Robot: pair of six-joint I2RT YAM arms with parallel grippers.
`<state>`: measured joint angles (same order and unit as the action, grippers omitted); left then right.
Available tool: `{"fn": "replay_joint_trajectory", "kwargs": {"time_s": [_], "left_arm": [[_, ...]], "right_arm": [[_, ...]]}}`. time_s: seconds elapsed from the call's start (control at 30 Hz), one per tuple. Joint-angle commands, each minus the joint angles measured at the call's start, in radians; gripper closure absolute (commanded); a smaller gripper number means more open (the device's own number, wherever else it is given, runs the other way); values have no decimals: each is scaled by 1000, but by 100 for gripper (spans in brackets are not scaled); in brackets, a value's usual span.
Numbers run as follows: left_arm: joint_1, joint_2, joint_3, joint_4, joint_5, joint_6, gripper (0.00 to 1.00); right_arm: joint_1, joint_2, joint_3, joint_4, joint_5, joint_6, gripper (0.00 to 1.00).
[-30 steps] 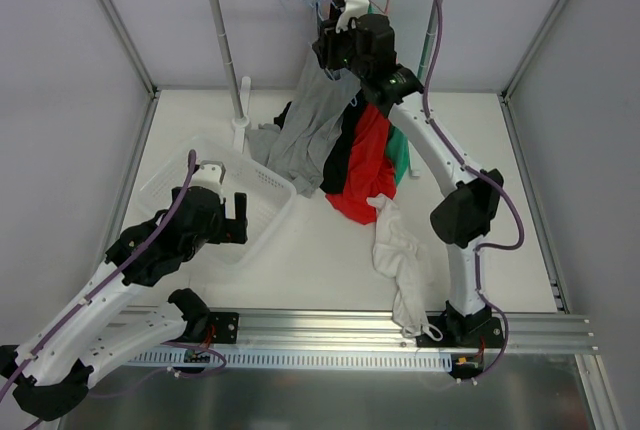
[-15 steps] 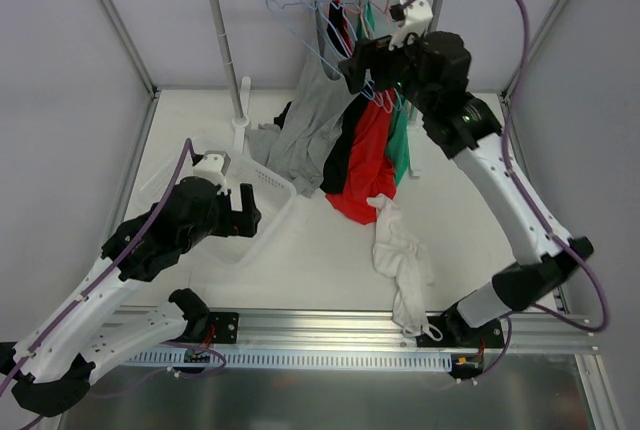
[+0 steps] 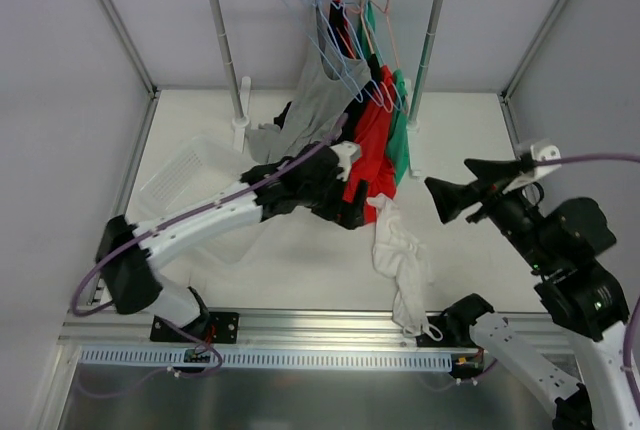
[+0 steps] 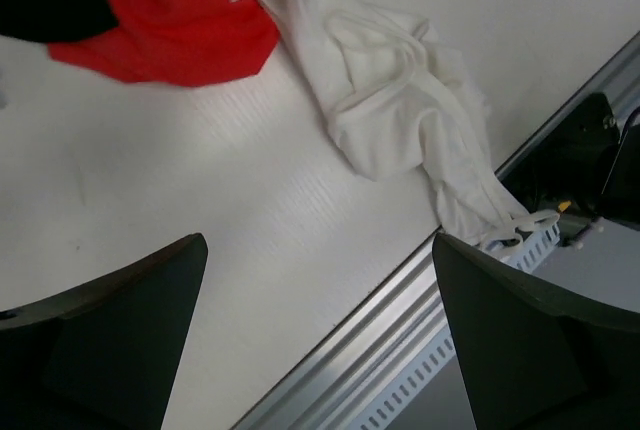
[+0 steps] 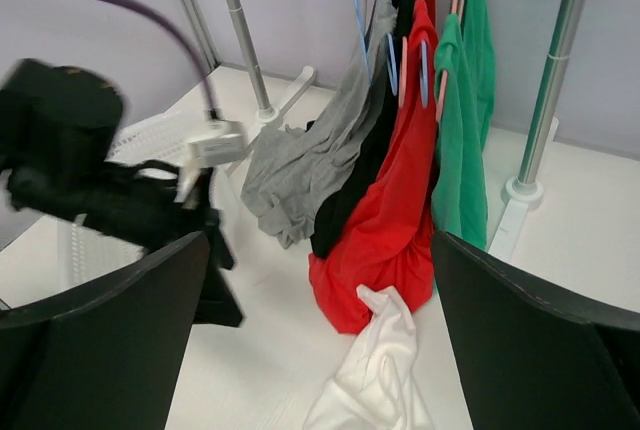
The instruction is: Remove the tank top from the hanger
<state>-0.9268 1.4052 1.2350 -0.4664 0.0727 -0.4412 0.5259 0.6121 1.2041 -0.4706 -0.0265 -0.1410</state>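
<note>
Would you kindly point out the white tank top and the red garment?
white tank top [image 3: 400, 255]: top external view, middle of the crumpled fabric.
red garment [image 3: 372, 145]: top external view, middle of its hanging body.

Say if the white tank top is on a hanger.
Off: the thin-strapped white tank top lies crumpled on the white table beside the red garment.

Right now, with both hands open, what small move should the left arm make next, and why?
Probably shift the left hand over the white tank top and lower it for a grasp. The top lies crumpled on the table, not on any hanger, with its end against the red garment. The open hand hovers beside the top and holds nothing.
</note>
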Motion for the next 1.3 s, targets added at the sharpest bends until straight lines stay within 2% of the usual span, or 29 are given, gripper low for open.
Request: {"fn": "replay_joint_trajectory", "kwargs": {"time_s": [0.0,0.1,0.2,0.3,0.47,0.6,0.7,0.8,0.83,0.9,0.93,0.97,1.13,1.27], "left_arm": [[-69,229,145,71,113,125,1],[-121,425,262,69,142,197,1],[-135,567,357,61,174,197,1],[-159,650,417,61,185,196,1],[-262,744,463,60,11,237,1],[-291,807,460,57,-95,202,1],[-299,839,446,57,-116,179,1],[-308,877,454,57,-119,165,19],[-316,885,455,57,-119,164,39],[-323,887,455,55,-128,159,71],[-331,877,452,55,-143,159,91],[-333,865,446,54,-152,154,99],[-334,672,390,45,-243,157,100],[-334,456,347,34,-359,173,100]], "right_arm": [[-1,-119,-37,-86,55,43,1],[-1,-176,-31,-161,8,43,0],[-3,-198,-6,-239,-16,21,0],[-3,-222,-12,-281,-27,0,1],[-1,-244,-40,-309,-55,-23,1],[-3,-250,-57,-307,-85,-28,1],[-1,-253,-64,-306,-92,-31,0],[-1,-253,-72,-300,-89,-31,1],[-1,-253,-80,-296,-90,-31,1],[-1,-256,-87,-286,-93,-26,1],[-1,-259,-95,-283,-92,-25,0],[-3,-261,-101,-274,-92,-23,1],[-3,-288,-129,-241,-43,-19,1],[-1,-307,-149,-211,5,-6,0]]}}
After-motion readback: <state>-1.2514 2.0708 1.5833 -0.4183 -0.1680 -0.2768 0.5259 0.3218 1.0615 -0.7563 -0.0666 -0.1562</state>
